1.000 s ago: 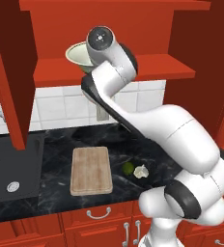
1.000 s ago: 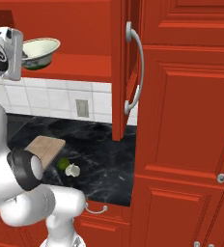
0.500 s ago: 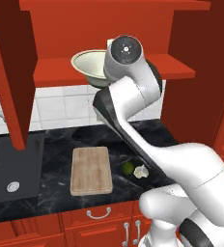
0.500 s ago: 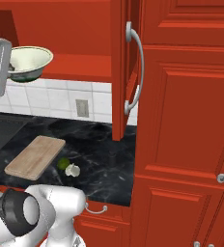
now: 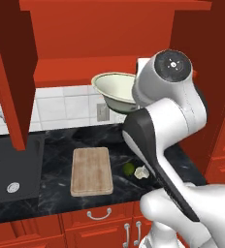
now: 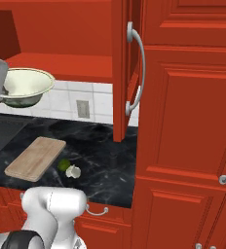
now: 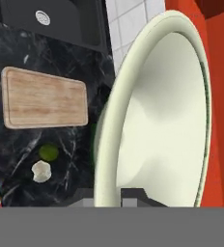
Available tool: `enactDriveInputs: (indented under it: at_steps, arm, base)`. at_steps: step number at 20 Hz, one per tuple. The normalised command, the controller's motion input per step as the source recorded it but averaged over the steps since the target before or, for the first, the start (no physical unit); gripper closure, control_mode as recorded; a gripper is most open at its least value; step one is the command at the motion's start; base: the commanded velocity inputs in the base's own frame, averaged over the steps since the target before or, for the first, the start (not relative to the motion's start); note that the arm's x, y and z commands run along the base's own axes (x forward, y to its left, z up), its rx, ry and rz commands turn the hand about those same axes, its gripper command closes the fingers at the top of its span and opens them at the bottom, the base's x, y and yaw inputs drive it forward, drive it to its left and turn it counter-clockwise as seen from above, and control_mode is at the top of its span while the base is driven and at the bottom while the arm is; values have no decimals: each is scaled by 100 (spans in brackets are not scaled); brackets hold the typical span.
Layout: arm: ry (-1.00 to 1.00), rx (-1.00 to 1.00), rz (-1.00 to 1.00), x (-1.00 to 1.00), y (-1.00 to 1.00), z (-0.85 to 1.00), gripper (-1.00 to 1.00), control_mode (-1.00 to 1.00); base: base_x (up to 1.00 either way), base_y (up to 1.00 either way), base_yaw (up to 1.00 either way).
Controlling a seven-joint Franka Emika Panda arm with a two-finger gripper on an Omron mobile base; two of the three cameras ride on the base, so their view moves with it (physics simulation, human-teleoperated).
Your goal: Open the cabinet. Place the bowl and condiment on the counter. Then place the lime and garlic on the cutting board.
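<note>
- gripper (image 7: 133, 193) clamped narrow on bowl (image 5: 115, 90) rim, bowl up in air, tilted
- landmark cutting board (image 5: 90, 170): bowl above, behind it
- lower onto bare counter (image 5: 51, 191), level it first
- avoid lime (image 5: 128, 168), garlic (image 5: 141, 172) right of board

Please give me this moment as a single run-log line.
cabinet: open | claw: shut on bowl, held above counter | lime, garlic: on counter beside cutting board

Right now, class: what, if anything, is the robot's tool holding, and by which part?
The tool holds the bowl by its rim, clear of the counter.
</note>
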Motion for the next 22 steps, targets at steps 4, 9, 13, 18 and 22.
enactDriveInputs:
  at_steps: [4, 9, 13, 18, 22]
  arm:
    - [13, 0, 0, -54, -31, -68, 100, -100]
    - [10, 0, 0, 5, -29, -67, 100, -100]
    - [10, 0, 0, 54, -14, -61, 100, -100]
    - [8, -1, 0, 95, 0, -64, 100, -100]
    - [5, -1, 0, 96, 0, -39, 100, -100]
  base:
    - [0, 0, 0]
    - [0, 0, 0]
    - [0, 0, 0]
    - [0, 0, 0]
    - [0, 0, 0]
